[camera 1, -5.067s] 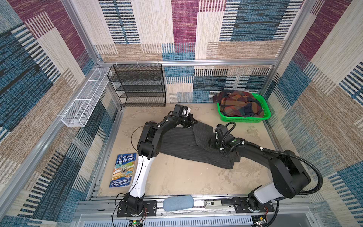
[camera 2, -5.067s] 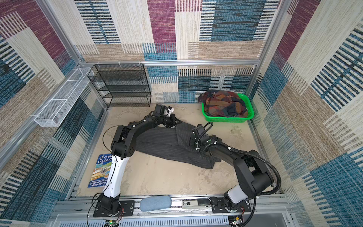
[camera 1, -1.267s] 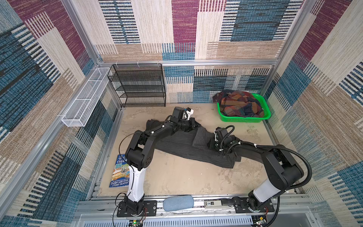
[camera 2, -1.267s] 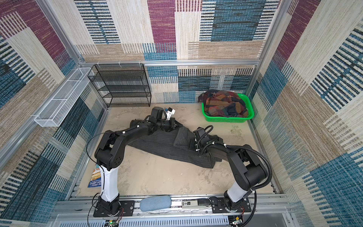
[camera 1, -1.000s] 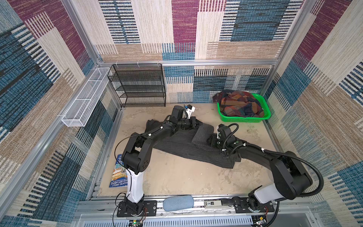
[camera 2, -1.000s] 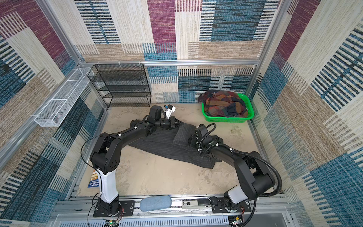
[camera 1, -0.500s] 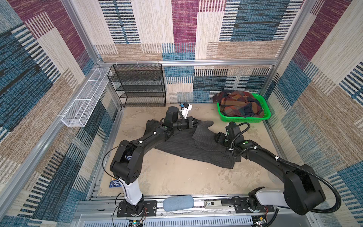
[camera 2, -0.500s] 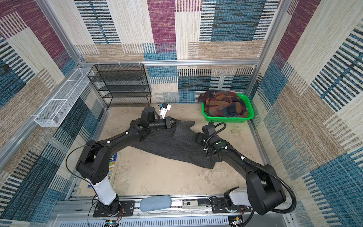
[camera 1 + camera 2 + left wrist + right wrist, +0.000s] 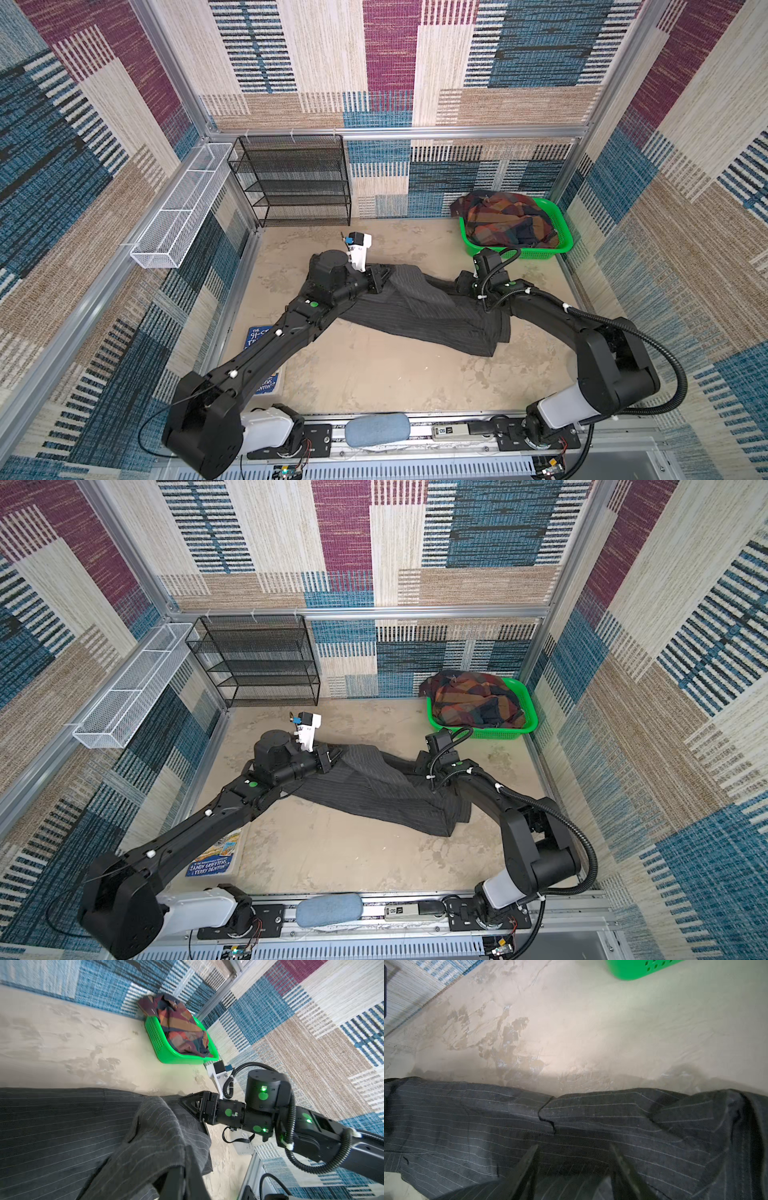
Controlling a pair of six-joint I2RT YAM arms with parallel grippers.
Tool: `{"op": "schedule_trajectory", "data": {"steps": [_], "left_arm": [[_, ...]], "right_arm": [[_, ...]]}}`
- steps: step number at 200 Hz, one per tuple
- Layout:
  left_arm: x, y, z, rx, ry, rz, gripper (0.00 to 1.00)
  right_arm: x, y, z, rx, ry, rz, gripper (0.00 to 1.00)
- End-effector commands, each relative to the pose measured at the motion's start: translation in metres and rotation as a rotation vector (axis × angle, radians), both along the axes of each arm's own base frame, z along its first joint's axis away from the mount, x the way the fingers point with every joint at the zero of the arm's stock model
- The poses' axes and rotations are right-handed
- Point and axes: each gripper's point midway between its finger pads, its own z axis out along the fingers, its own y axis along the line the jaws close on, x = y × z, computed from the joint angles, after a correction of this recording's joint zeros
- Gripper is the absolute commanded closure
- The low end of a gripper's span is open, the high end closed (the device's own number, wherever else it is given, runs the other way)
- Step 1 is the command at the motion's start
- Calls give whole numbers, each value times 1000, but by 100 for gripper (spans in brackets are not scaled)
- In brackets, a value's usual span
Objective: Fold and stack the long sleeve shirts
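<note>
The grey garment (image 9: 436, 320) is spread on the surface (image 9: 374, 374) near the green basket (image 9: 544, 250), in which the plaid shirt (image 9: 505, 224) is heaped. A raised fold is clamped in the left jaws; the right jaws are held apart over the cloth. The fold should be drawn across taut, edges matched.

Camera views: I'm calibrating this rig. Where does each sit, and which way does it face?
Both top views: high above the front, looking down; left arm, right arm, pinstriped garment, green basket.
Left wrist: low, facing right gripper and basket; own finger shows.
Right wrist: low, facing garment and table; own fingers show.
All share the garment.
</note>
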Motion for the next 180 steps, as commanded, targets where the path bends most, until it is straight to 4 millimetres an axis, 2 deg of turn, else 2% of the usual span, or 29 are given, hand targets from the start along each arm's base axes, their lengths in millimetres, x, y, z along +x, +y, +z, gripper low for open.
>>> {"op": "schedule_trajectory", "data": {"steps": [1, 37, 58, 96, 118, 150, 180], "left_arm": [[-2, 21, -3, 72, -17, 88, 100], [-2, 58, -13, 151, -23, 272, 100], [8, 67, -20, 198, -32, 330, 100], [30, 64, -22, 255, -66, 356, 100], [44, 63, -19, 284, -97, 380, 100], [64, 41, -19, 299, -146, 313, 100], [78, 24, -17, 335, -205, 245, 100]], "right_arm": [[9, 3, -1, 0, -10, 25, 44], [12, 0, -17, -13, 27, 25, 45], [9, 0, -15, -7, 17, 28, 46], [0, -12, 10, -47, -14, 11, 45], [-9, -11, 21, -38, -19, 32, 45], [-21, -4, 25, -3, -3, 78, 46], [-22, 3, 34, 22, -25, 122, 46]]}}
